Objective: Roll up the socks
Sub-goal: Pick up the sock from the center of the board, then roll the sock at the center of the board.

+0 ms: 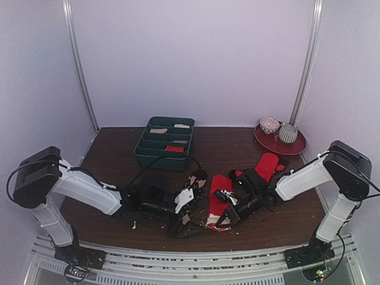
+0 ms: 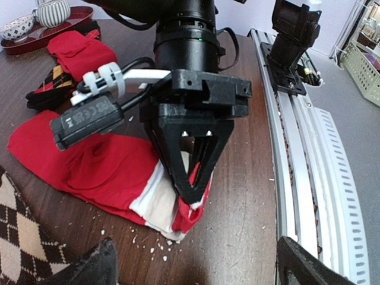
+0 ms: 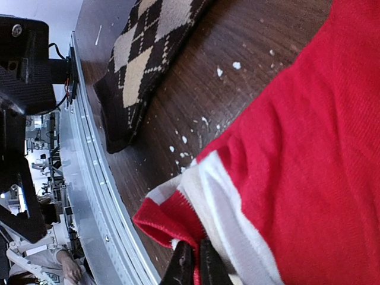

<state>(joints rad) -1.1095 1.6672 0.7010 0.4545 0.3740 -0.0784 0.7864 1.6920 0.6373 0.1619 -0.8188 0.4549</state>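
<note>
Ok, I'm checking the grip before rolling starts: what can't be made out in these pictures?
Top view: the argyle sock lies partly under the left arm, so its outline is unclear.
Right wrist view: the right jaws pinching the red sock's striped cuff are cut off by the bottom edge.
Top view: the items in the green bin are too small to identify.
Wrist views: folds hide how many cuff layers are pinched.

Even, soft light — fisheye-bent edges

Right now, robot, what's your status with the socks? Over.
Right end effector shut on white-striped cuff of bright red sock. Left end effector open, beside dark brown argyle sock. White crumbs scattered on table.
</note>
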